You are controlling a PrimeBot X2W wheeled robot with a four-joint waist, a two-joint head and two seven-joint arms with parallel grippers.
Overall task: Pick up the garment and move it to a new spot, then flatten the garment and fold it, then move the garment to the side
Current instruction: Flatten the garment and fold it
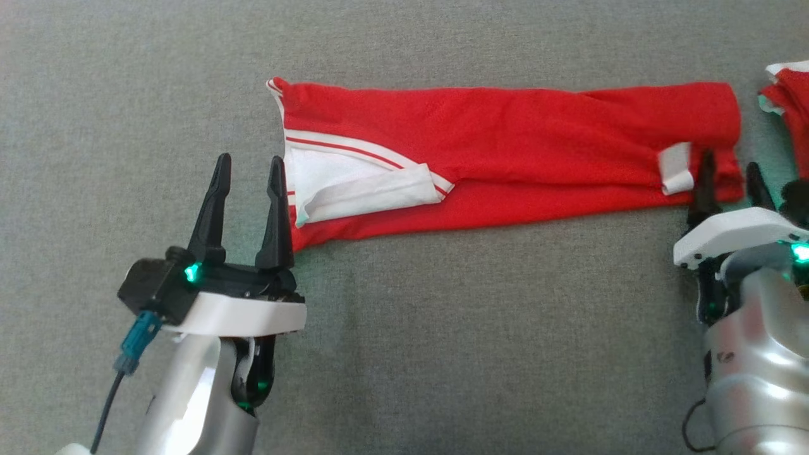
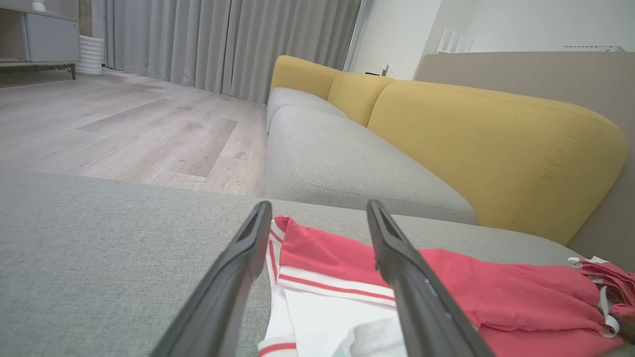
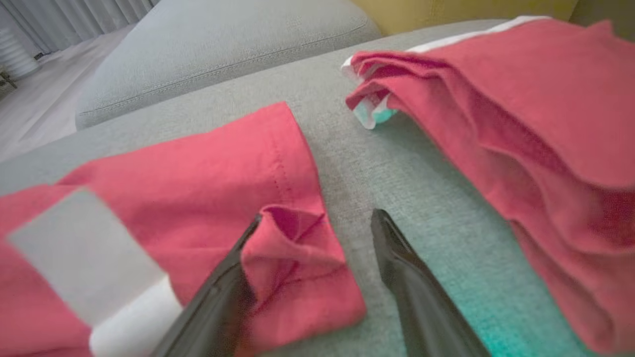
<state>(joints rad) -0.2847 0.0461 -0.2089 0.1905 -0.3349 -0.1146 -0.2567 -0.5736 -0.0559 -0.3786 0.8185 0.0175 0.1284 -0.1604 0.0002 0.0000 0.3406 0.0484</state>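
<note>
Red garment (image 1: 505,151) lies in a long folded strip on the grey sofa seat (image 1: 404,354). Left tool (image 1: 249,161) spread wide, holding nothing, just beside the striped white end. Right tool (image 1: 730,163) also wide, one finger against the far hem corner; a second red garment (image 1: 790,107) lies nearby.

Garment (image 1: 505,145): red, with white band carrying thin red stripes and white inner lining. Second garment (image 1: 793,114): red, white edging. Upholstered surface (image 1: 442,347): plain grey weave. Sofa backrests (image 2: 496,144): mustard yellow. Curtains (image 2: 223,44): grey.
</note>
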